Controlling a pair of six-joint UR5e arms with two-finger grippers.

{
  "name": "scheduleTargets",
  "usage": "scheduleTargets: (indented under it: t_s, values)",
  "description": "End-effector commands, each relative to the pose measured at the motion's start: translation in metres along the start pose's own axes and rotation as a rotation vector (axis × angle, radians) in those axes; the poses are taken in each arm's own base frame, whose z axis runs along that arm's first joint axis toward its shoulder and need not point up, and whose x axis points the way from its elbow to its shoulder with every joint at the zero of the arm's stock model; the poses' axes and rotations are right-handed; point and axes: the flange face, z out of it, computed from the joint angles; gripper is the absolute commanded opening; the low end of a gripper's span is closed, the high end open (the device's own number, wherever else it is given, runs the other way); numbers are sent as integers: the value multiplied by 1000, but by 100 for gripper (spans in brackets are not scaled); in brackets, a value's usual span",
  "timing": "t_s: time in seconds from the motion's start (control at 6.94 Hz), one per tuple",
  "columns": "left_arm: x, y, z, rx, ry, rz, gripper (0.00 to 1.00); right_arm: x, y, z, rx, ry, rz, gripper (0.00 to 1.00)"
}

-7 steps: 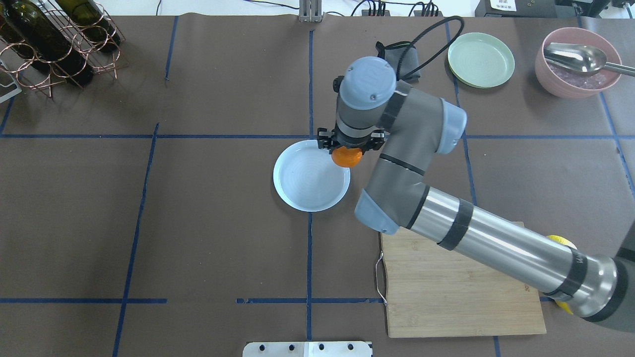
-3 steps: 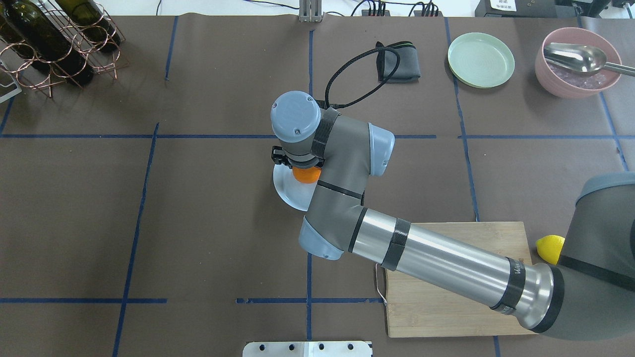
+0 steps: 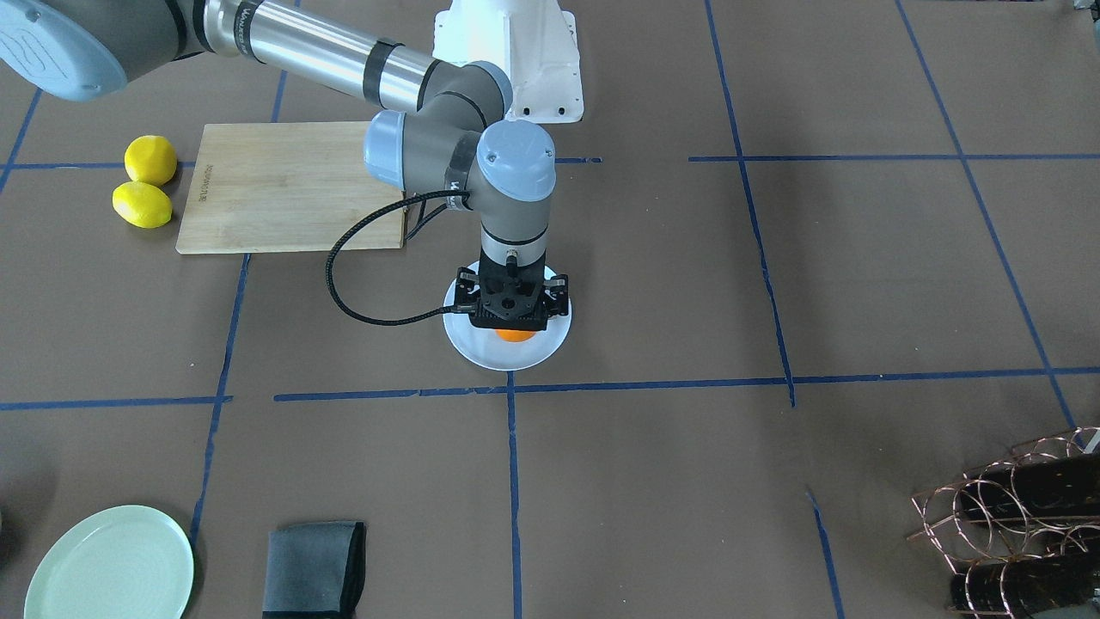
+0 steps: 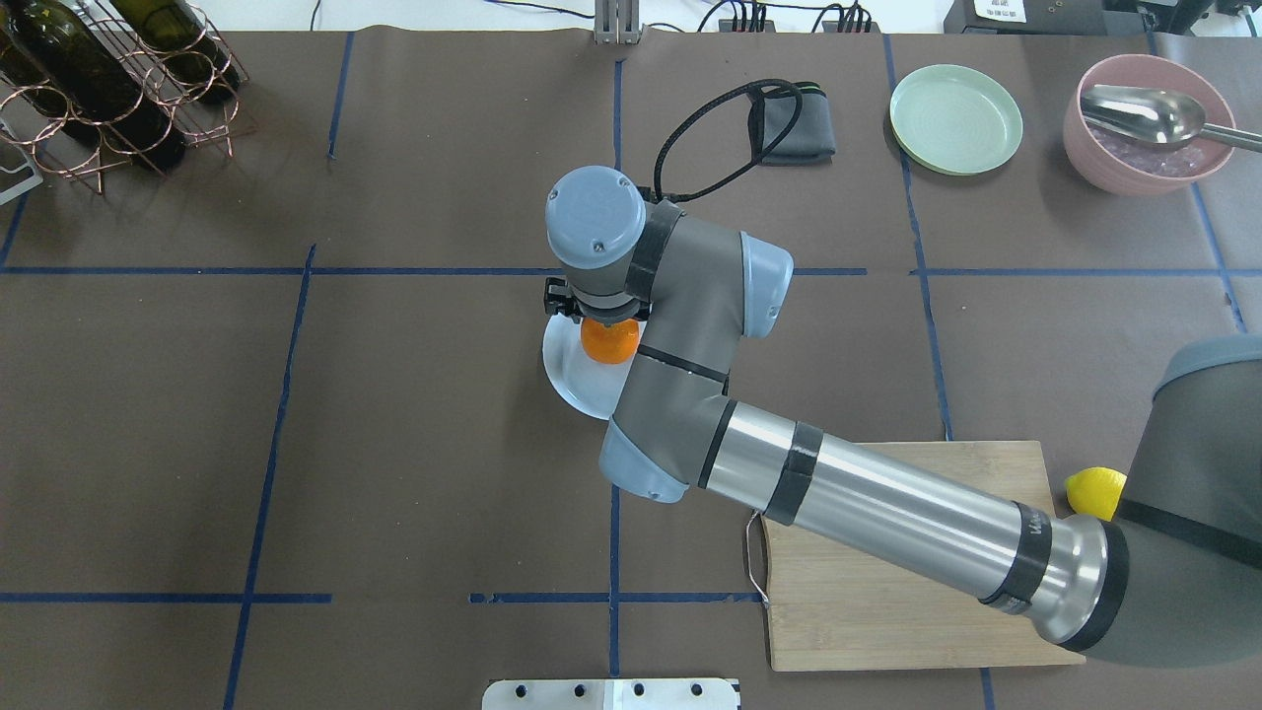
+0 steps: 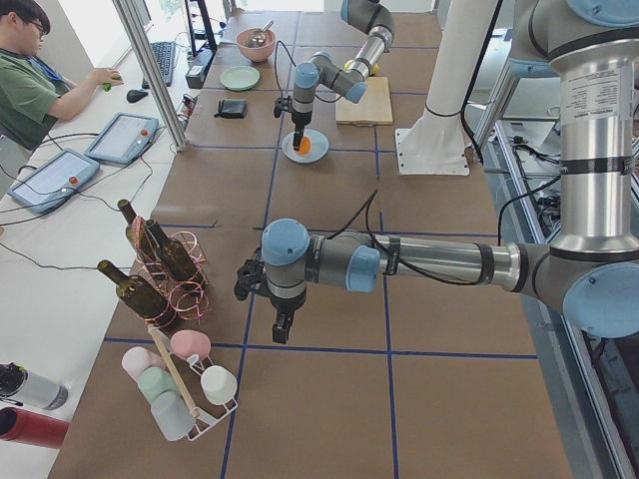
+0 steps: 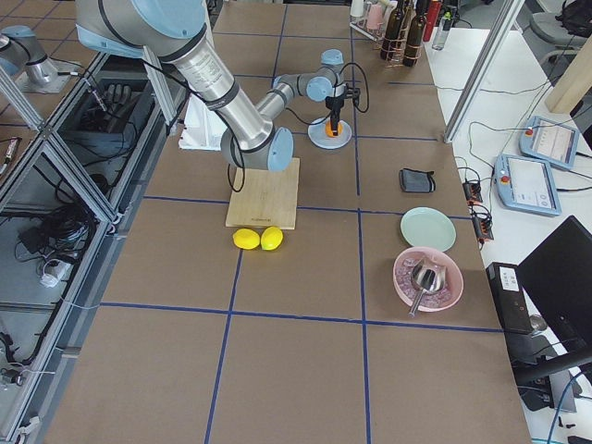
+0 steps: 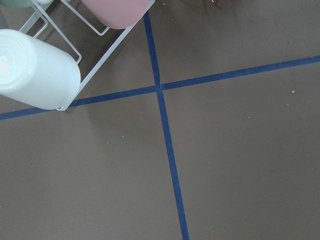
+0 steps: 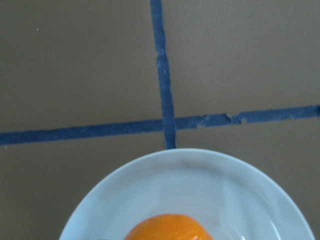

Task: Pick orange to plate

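The bright orange (image 4: 608, 341) is at the middle of the white plate (image 4: 564, 367), and I cannot tell whether it touches it. My right gripper (image 3: 513, 320) points straight down and is open over the orange (image 3: 516, 335), its body hiding most of the fruit. The right wrist view shows the orange's top (image 8: 167, 227) above the plate's rim (image 8: 180, 157). The side view shows the orange (image 6: 332, 132) within the outline of the plate (image 6: 330, 142). My left gripper (image 5: 281, 327) hangs far off over bare table by the cup rack; I cannot tell if it is open or shut.
Two yellow lemons (image 3: 146, 182) lie beside a wooden cutting board (image 3: 292, 185). A pale green plate (image 4: 955, 118), a grey cloth (image 4: 794, 123) and a pink bowl with a spoon (image 4: 1149, 123) stand at the back right. A wine rack (image 4: 108, 79) is back left; cups (image 7: 37, 70) are near my left wrist.
My right arm swung left, carrying the orange from the plate's far right rim to over its middle. In the last half second the wrist shifted only slightly.
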Motion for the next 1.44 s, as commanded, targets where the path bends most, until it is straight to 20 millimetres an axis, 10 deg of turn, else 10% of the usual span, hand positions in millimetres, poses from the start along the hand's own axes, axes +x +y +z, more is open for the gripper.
scheduleTargets:
  t_s: [0.0,0.72,1.3]
  values:
    - [-5,2,6,-12,10,-11,100,56,-70,-53,-42,-29,-28,100]
    - [-2,2,2,-9,7,-8,100,432,-178,-150,-103,5,-402,100]
    - [0,3,1,-7,11,-7,100,710,-148,-158,-160,106,-463,100]
